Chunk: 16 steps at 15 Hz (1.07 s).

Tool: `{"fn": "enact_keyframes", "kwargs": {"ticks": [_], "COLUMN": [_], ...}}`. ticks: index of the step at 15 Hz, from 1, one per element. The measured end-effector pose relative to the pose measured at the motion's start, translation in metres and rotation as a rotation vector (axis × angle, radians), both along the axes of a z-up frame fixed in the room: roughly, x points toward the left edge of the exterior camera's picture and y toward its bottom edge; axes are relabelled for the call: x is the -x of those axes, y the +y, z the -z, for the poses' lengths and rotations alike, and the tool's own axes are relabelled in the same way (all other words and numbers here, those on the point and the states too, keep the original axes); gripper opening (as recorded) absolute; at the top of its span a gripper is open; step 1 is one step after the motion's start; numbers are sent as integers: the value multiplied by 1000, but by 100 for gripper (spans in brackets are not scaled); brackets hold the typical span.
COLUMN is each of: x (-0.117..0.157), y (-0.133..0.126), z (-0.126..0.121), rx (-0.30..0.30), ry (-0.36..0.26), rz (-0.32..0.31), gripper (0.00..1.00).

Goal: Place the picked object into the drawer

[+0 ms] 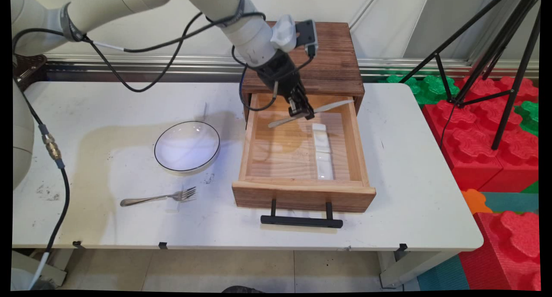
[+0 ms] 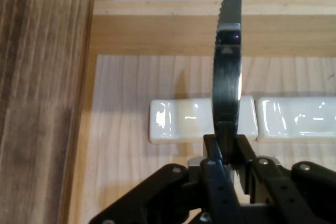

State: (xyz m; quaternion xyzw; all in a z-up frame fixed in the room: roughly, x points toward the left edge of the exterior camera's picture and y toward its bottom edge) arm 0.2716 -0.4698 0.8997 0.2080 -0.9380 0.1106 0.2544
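**Knife held over the far end of the open drawer**

The gripper is closed on a knife, pinching it near the middle of its length. In the main view the knife lies nearly level, crosswise over the drawer, its handle end pointing left and its tip reaching toward the drawer's right wall. In the hand view the serrated blade runs up from the fingers and crosses above the drawer wall.

The knife hangs above the far part of the drawer, close under the front edge of the dark wooden cabinet from which the drawer is pulled out. The cabinet stands just behind the gripper, and the drawer's side walls flank it left and right; the near part of the drawer is open from above.

On the drawer floor, right of centre, two white ceramic rests lie end to end, running from far to near. The far one lies under the knife. The left half of the drawer floor is bare wood.

The drawer's black handle juts toward the table's near edge. On the white table, left of the drawer, sits a white bowl, and nearer, a fork.
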Motion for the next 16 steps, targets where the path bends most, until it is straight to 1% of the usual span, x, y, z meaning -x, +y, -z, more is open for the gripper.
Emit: {"fn": "enact_keyframes", "kwargs": {"ticks": [5, 9, 16], "x": [-2, -4, -7], "y": [-4, -5, -10], "z": [27, 43, 65], "rx": [-13, -21, -22], "ry": [-15, -29, -57], "rz": [17, 27, 37], "gripper": [0, 0, 0]}}
